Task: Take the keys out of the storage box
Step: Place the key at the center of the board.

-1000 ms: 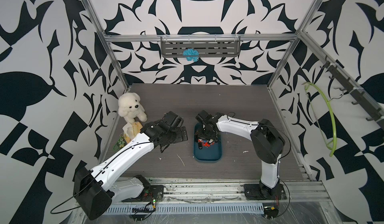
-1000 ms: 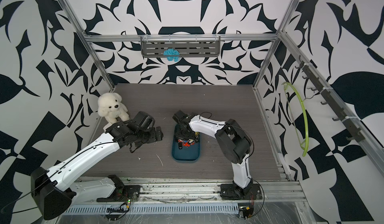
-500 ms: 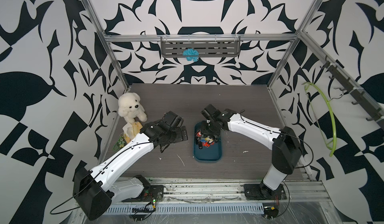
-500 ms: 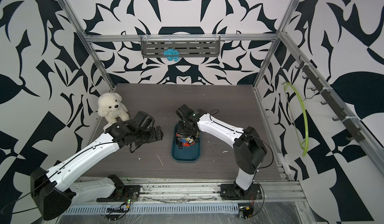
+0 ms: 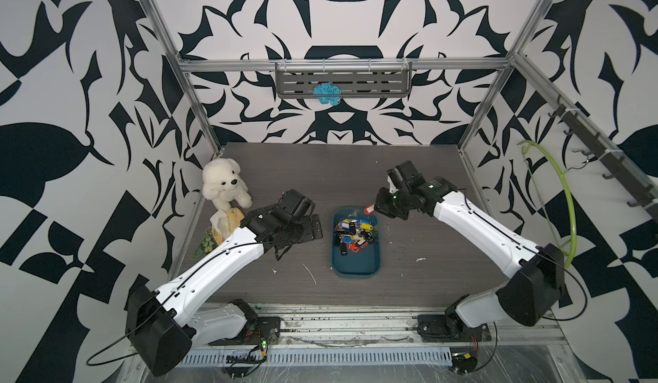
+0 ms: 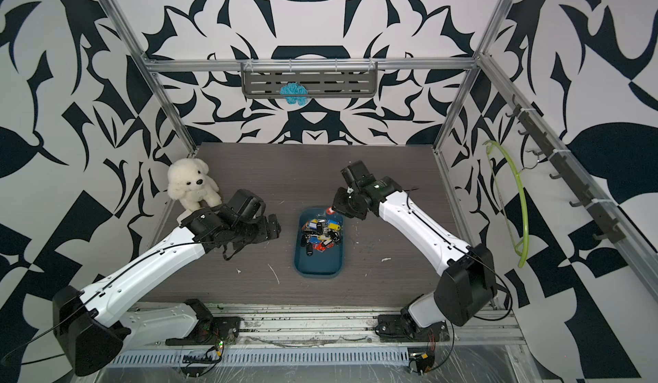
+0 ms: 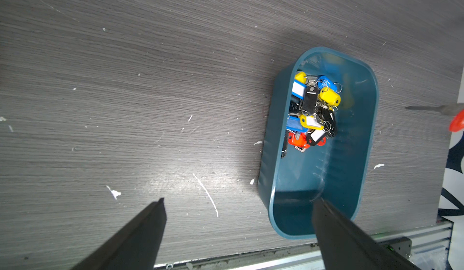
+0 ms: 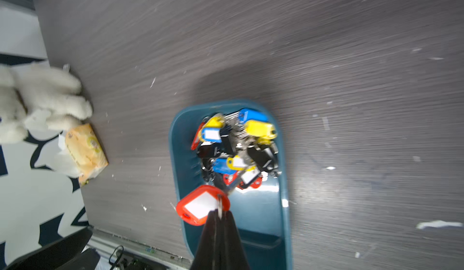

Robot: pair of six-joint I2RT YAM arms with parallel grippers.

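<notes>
Right gripper (image 8: 219,213) is clamped on 1 red-tagged key (image 8: 199,207), held over the box (image 8: 261,221); left gripper (image 7: 239,200) is spread wide, empty.

This is a robotics lab test cell, not a lived-in room. A bare metal frame (image 5: 231,65) boxes in a small grey table (image 5: 320,171), and its walls (image 5: 338,7) are printed all over with a bold black-and-white pattern. Two white robot arms (image 5: 220,267) are bolted to a metal rail (image 5: 338,322) at the front edge, with loose wiring (image 5: 256,349) lying exposed beside their bases.
</notes>
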